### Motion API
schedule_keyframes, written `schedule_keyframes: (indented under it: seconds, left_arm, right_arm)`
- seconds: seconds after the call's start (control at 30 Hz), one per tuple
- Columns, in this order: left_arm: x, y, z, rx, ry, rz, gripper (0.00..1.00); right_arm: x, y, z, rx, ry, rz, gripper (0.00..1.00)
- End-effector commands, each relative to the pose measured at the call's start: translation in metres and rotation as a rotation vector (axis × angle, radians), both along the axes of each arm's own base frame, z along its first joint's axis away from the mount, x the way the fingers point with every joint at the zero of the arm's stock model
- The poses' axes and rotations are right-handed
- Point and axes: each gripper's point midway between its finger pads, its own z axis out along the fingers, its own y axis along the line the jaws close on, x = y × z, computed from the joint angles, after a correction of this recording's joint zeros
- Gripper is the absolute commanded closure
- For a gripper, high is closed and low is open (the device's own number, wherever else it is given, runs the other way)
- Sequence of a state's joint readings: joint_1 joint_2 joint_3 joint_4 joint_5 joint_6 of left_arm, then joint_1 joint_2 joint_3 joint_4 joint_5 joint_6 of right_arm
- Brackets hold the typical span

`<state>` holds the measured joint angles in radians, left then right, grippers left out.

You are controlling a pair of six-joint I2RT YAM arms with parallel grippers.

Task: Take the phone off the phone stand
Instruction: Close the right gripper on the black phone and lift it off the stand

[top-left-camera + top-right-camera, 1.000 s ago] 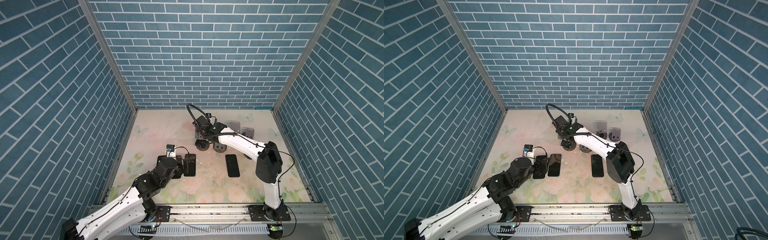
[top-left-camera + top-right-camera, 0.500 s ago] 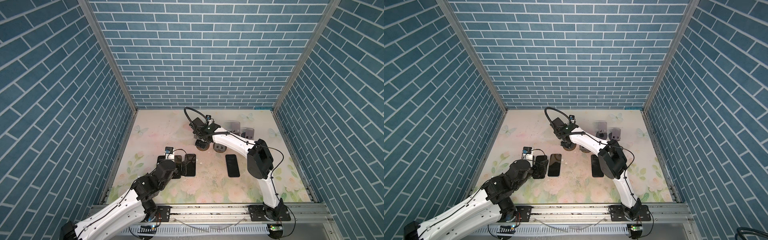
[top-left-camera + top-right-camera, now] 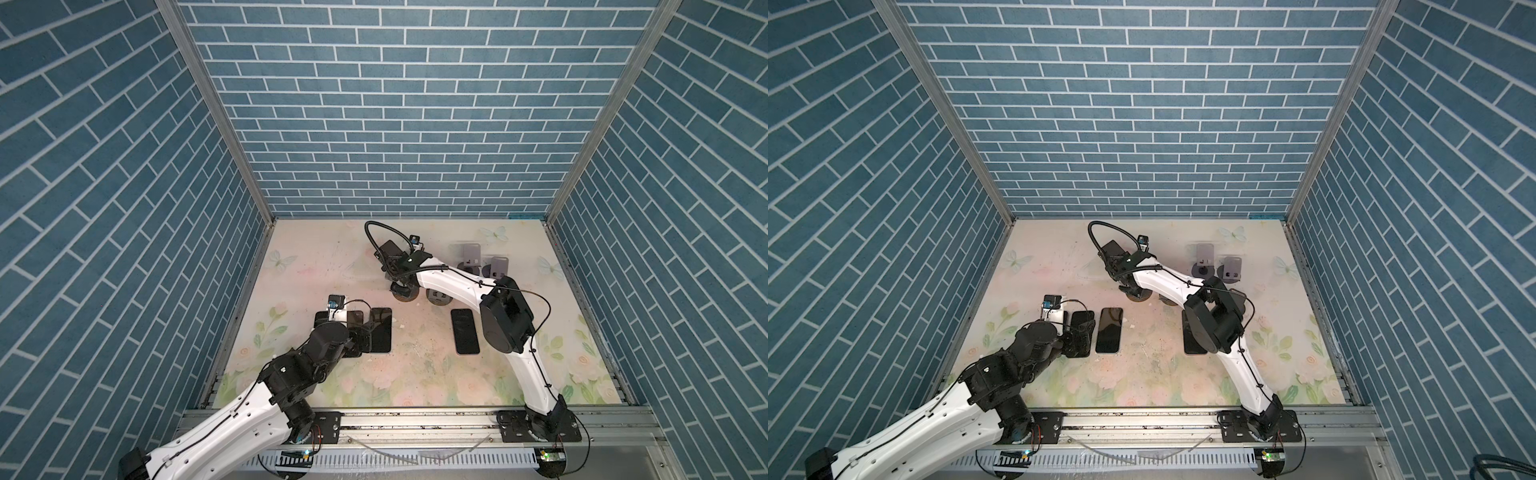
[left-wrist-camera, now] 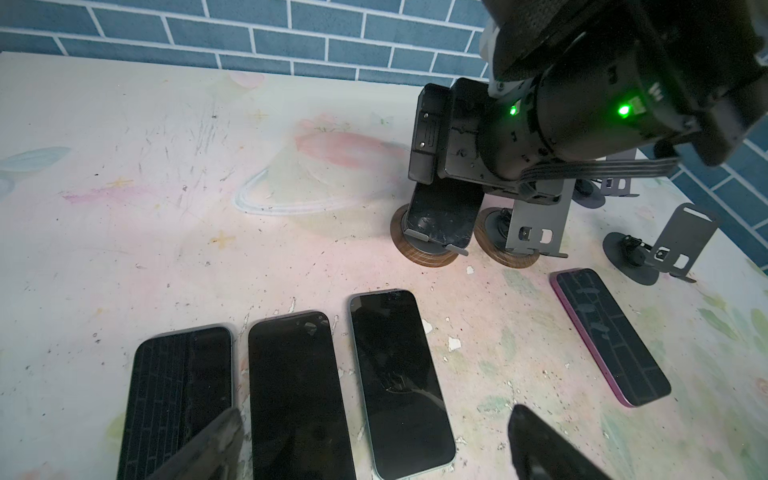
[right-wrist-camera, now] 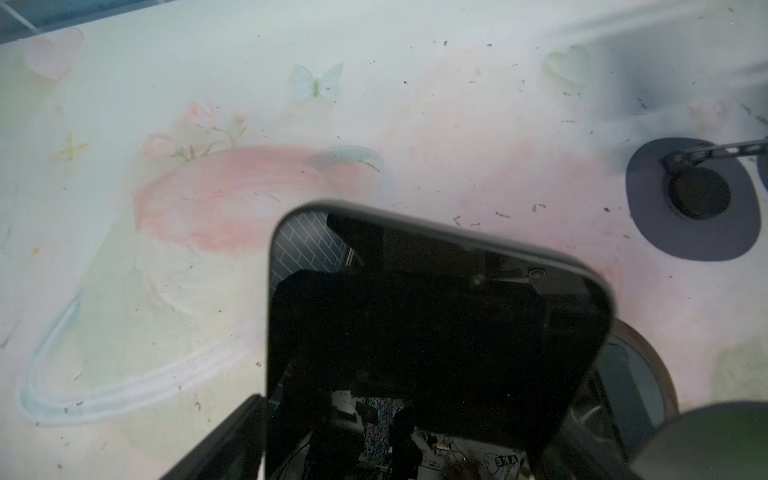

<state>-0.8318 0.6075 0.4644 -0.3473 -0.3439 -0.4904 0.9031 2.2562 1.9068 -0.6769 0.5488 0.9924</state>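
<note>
A floral tabletop [image 4: 166,166] lies between blue brick walls [image 3: 374,124]. The phone [image 5: 436,332] leans in the wood-based phone stand [image 4: 428,253] near the table's middle. The right gripper [image 4: 451,178] straddles the phone's upper end; I cannot tell whether its jaws press it. The left gripper [image 4: 372,419] hangs spread wide above three flat phones [image 4: 291,386].

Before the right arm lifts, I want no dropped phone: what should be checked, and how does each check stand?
1. Phone seated on its stand: ok.
2. Right claw straddles the phone's sides: ok.
3. Grip tight on the phone: cannot tell.
4. Left claw open, empty, apart from the stand: ok.
5. Gap to the neighbouring empty stand: cannot tell.
</note>
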Motion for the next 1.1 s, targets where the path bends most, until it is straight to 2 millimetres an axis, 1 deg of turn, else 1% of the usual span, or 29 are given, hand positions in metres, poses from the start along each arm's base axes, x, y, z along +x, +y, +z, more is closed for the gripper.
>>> schedule_keyframes:
  seconds: [0.0, 0.1, 0.23, 0.3, 0.53, 0.6, 0.73, 0.77, 0.8, 1.07]
  left_arm:
    - [-0.003, 0.006, -0.009, 0.043, 0.012, 0.002, 0.0]
    - [-0.004, 0.008, -0.011, 0.045, 0.01, 0.001, 0.0]
    - [-0.004, 0.009, -0.012, 0.048, 0.007, 0.005, 0.0]
    - [-0.004, 0.009, -0.013, 0.048, 0.007, 0.004, 0.0]
    - [-0.004, 0.008, -0.014, 0.042, 0.009, 0.004, 0.0]
    - [-0.005, 0.008, -0.014, 0.041, 0.01, 0.003, 0.0]
    - [-0.005, 0.008, -0.014, 0.034, 0.013, 0.004, 0.0]
    - [-0.005, 0.007, -0.014, 0.033, 0.012, 0.004, 0.0]
    - [-0.005, 0.007, -0.014, 0.032, 0.013, 0.005, 0.0]
    - [-0.003, 0.005, -0.012, 0.028, 0.014, 0.004, 0.0]
  right_arm:
    - [0.006, 0.005, 0.007, 0.045, -0.027, -0.062, 0.07]
    - [0.005, 0.001, 0.002, 0.035, -0.023, -0.084, 0.1]
    - [0.004, -0.001, 0.0, 0.031, -0.022, -0.091, 0.18]
    - [0.004, -0.001, 0.0, 0.029, -0.022, -0.091, 0.26]
    - [0.004, -0.002, 0.009, 0.021, -0.034, -0.068, 0.41]
    - [0.004, -0.003, 0.014, 0.016, -0.048, -0.058, 0.44]
    - [0.007, -0.003, 0.032, 0.015, -0.089, -0.017, 0.46]
    - [0.007, -0.003, 0.032, 0.01, -0.094, -0.01, 0.46]
    - [0.007, -0.003, 0.049, 0.03, -0.12, 0.0, 0.46]
    - [0.006, -0.005, 0.08, 0.031, -0.173, 0.067, 0.47]
